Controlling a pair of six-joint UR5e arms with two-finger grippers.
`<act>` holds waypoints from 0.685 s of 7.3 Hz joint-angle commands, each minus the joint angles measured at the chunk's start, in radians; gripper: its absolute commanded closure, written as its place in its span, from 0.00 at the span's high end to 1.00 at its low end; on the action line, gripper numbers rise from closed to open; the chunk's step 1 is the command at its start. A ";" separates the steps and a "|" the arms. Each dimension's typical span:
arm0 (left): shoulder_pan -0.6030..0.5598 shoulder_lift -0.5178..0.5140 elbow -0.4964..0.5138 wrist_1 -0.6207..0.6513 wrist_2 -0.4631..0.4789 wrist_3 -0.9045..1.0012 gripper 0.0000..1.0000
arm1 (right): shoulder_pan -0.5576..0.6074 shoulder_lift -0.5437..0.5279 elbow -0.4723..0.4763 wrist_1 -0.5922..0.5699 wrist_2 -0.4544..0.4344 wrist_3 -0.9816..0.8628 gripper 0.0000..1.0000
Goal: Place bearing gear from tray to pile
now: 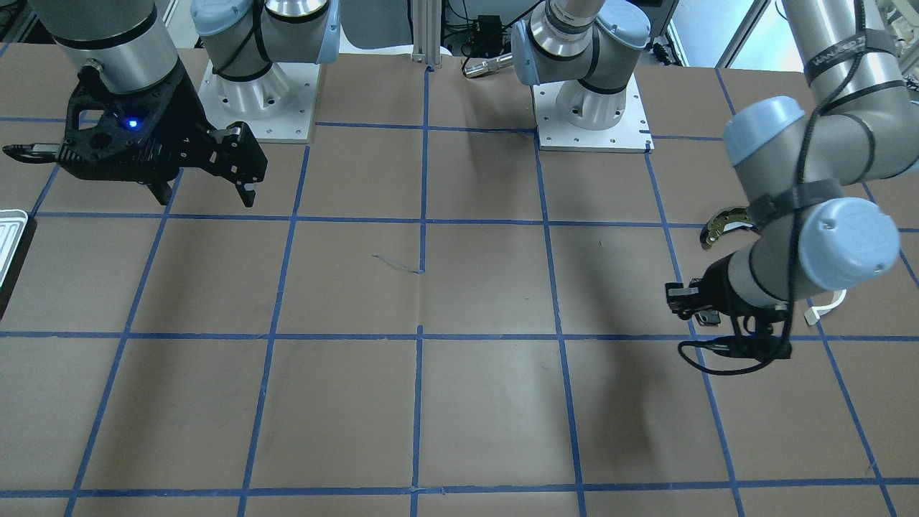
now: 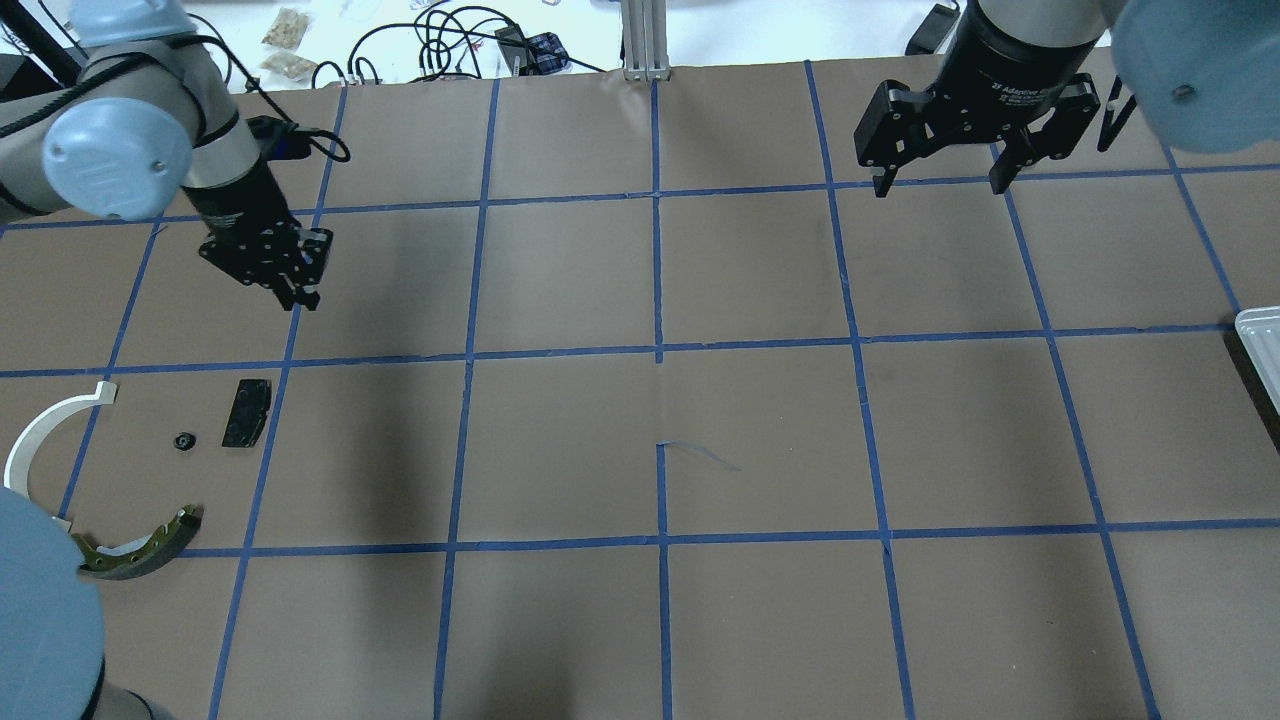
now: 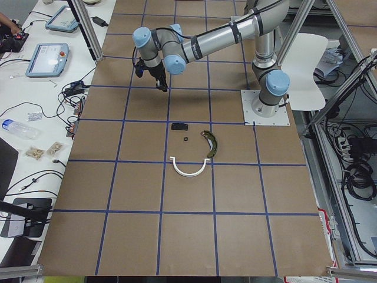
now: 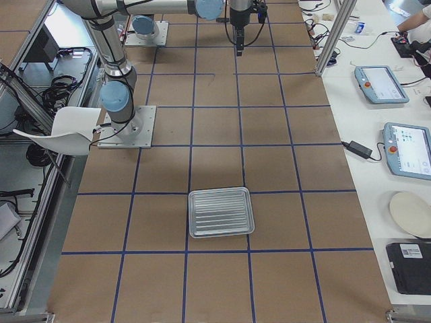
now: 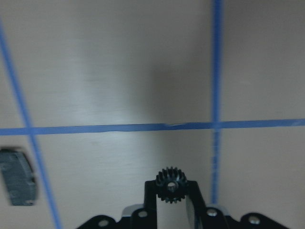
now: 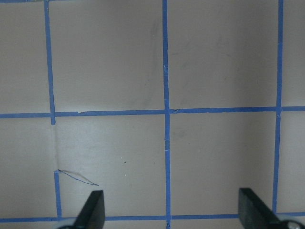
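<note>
Gripped gear (image 5: 170, 183) in left fingers (image 5: 150, 198) above counter (image 2: 760, 440) near pile (image 2: 246, 412); held right fingers (image 6: 94, 210) wide apart, far from tray (image 4: 221, 212).

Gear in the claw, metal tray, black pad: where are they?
held gear (image 5: 170, 185): left wrist view, on its toothed face.
tray (image 4: 221, 212): right-side view, on its bare ribbed floor.
black pad (image 2: 246, 412): overhead view, on its middle.

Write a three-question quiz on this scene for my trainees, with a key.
1. True or false: the tray holds several parts.
2. Which one grips the bearing gear? A: left pincer. B: right pincer.
3. Fill in: the right pincer's jaws stand ____.
Key: 1 false, nothing lies in the tray; 2 A; 3 open.
</note>
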 commanded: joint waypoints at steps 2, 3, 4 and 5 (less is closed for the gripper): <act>0.238 -0.012 -0.056 0.013 0.009 0.247 0.00 | 0.000 0.000 0.001 0.000 0.000 0.000 1.00; 0.299 -0.019 -0.087 0.051 0.009 0.307 0.00 | 0.000 0.000 0.003 0.000 0.000 0.000 1.00; 0.335 -0.022 -0.122 0.105 0.009 0.352 0.00 | 0.001 0.000 0.003 0.000 0.000 0.000 1.00; 0.358 -0.025 -0.165 0.174 0.009 0.387 0.00 | 0.000 -0.001 0.003 0.000 0.000 0.000 1.00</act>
